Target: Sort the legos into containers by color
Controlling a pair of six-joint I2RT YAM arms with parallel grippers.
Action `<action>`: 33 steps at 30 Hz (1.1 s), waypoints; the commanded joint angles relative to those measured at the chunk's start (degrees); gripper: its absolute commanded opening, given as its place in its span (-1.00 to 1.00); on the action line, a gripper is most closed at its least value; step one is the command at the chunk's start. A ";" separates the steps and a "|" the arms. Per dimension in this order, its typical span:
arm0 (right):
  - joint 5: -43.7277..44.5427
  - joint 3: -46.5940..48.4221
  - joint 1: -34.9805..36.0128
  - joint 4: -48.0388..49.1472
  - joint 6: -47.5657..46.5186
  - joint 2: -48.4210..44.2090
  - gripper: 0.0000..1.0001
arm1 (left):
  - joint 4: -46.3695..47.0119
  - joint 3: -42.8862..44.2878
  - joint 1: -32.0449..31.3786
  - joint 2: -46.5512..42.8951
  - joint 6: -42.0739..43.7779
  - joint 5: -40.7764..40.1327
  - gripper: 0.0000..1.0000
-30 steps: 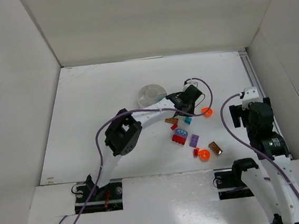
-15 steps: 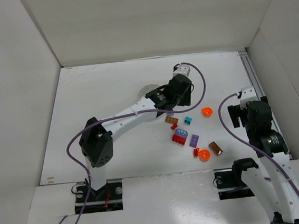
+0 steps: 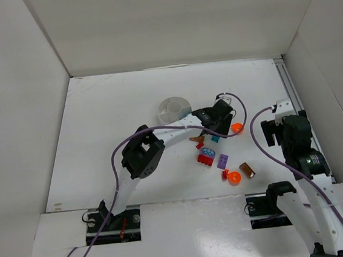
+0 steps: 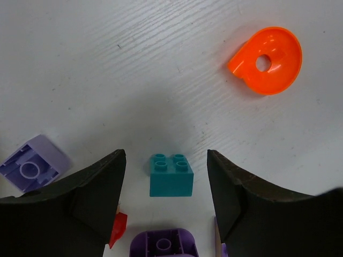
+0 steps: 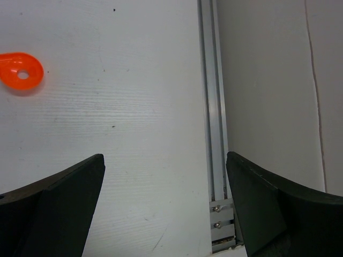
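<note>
The left claw (image 4: 166,159) is spread, with a teal brick (image 4: 170,176) between its jaws and an orange rounded piece (image 4: 266,60) ahead to its right. The right claw (image 5: 165,160) is spread too.

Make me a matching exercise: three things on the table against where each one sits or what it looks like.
Things:
1. teal brick
2. dish
3. brown brick

Descriptions:
A. of the three, closest to the right arm's base
B. white and round, apart from the bricks
C. between the fingers of the open left end effector

Pairs: 1-C, 2-B, 3-A
</note>
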 commanded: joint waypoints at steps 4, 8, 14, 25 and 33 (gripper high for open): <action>-0.19 0.37 -0.16 2.43 -0.18 -0.11 0.98 | -1.35 4.20 -0.88 0.55 1.76 -0.91 0.16; -0.19 0.37 -0.16 2.43 -0.18 -0.11 0.98 | -2.66 4.20 -0.88 1.17 1.76 -0.91 0.16; -0.19 0.37 -0.16 2.43 -0.18 -0.11 0.98 | -3.20 3.15 -1.41 1.69 1.23 -2.05 0.16; 0.34 0.37 -0.16 1.91 -0.18 -0.63 0.98 | -4.25 2.62 -1.94 1.61 0.53 -4.25 -0.51; 0.34 0.37 -0.16 1.90 -0.18 -1.16 0.98 | -3.64 0.87 -2.47 -5.24 0.53 -4.25 -0.71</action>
